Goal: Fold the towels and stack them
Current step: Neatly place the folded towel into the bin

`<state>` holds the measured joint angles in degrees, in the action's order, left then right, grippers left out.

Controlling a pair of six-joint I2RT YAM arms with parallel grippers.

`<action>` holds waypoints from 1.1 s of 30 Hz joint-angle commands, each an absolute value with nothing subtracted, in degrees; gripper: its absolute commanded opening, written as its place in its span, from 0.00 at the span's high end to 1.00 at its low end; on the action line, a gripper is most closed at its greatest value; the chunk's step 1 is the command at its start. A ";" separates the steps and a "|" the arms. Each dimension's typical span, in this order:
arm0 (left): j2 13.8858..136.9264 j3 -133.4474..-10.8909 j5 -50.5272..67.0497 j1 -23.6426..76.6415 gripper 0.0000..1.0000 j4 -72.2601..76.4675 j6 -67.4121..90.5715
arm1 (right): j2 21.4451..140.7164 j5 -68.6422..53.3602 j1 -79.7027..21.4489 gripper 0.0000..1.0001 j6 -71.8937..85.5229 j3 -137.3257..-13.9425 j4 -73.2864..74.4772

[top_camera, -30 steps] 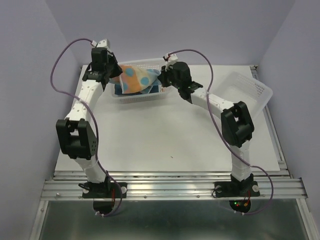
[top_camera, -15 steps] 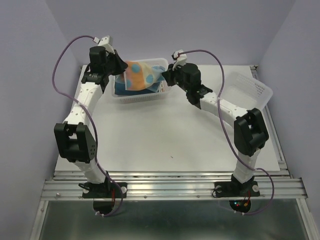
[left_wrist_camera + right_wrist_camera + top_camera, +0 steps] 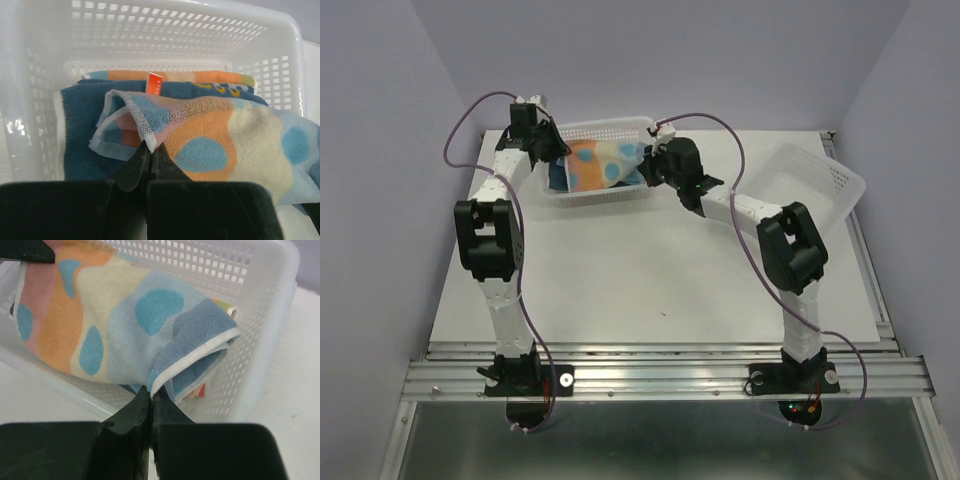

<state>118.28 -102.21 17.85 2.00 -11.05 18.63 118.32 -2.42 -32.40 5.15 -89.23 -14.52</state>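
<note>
A spotted towel point(image 3: 598, 162), pale blue and orange with blue dots, is stretched between both grippers over the white basket point(image 3: 610, 126). My left gripper point(image 3: 150, 149) is shut on one white-edged corner of this towel point(image 3: 225, 145). My right gripper point(image 3: 151, 390) is shut on the opposite corner of the towel point(image 3: 125, 325), just outside the basket wall point(image 3: 250, 315). Under it in the basket lie a navy towel point(image 3: 80, 110) and a striped orange one point(image 3: 175, 76) with an orange label point(image 3: 154, 83). From above, the left gripper point(image 3: 555, 150) and right gripper point(image 3: 642, 165) sit at the basket's two ends.
A second white perforated basket point(image 3: 815, 180) stands tilted at the table's right rear edge. The white tabletop point(image 3: 650, 270) lies in front of the basket. Purple cables loop above both arms. The left gripper's finger point(image 3: 25, 250) shows at the top left of the right wrist view.
Both arms shifted with the spotted towel still held. It rose a little, then sank back over the basket. The left elbow swung up and inward; the right gripper drew slightly left.
</note>
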 commanded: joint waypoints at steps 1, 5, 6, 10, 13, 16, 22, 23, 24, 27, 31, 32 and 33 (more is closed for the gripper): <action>117.59 -106.44 18.98 -1.66 1.00 -11.34 19.07 | 118.74 -4.22 -32.70 0.99 4.48 -95.36 -16.17; 118.12 -107.31 20.48 -2.90 1.00 -11.78 19.69 | 119.62 -5.71 -32.70 0.99 5.01 -96.06 -16.00; 118.12 -107.40 20.30 -2.90 1.00 -11.69 19.51 | 119.79 -6.23 -32.78 0.99 5.01 -96.15 -16.08; 118.47 -108.45 19.96 -2.90 1.00 -11.78 19.16 | 121.02 -6.15 -32.70 0.99 4.92 -97.99 -15.47; 119.88 -110.47 19.60 -2.99 1.00 -13.09 18.64 | 123.30 -6.50 -32.70 0.95 4.92 -99.66 -13.80; 122.86 -113.01 20.30 -2.90 0.95 -15.02 18.28 | 125.77 -6.42 -32.70 0.91 5.88 -101.51 -13.19; 124.63 -116.28 21.70 -2.90 0.66 -17.05 18.11 | 128.85 -5.63 -32.70 0.67 6.59 -104.50 -10.37; 124.11 -116.19 21.80 -2.81 0.61 -17.05 18.02 | 128.67 -5.36 -32.78 0.64 6.77 -104.59 -10.20; 123.58 -116.02 21.45 -2.73 0.52 -17.05 17.58 | 127.98 -5.01 -32.70 0.54 6.59 -104.42 -10.11; 121.03 -114.88 20.83 -2.64 0.46 -16.88 17.67 | 126.39 -5.36 -32.70 0.46 6.15 -103.98 -10.11; 116.82 -110.85 19.87 -2.37 0.43 -16.35 17.75 | 123.14 -5.97 -32.70 0.24 6.33 -103.10 -9.49; 115.41 -110.13 18.82 -2.11 0.42 -16.17 17.75 | 121.74 -6.15 -32.70 0.18 6.59 -102.66 -8.97; 114.70 -109.26 18.20 -2.02 0.41 -16.08 17.58 | 120.95 -6.24 -32.70 0.11 6.85 -102.40 -8.79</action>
<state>123.22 -111.02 19.81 -2.57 -17.52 18.50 128.14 -6.00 -32.69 6.39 -100.42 -7.77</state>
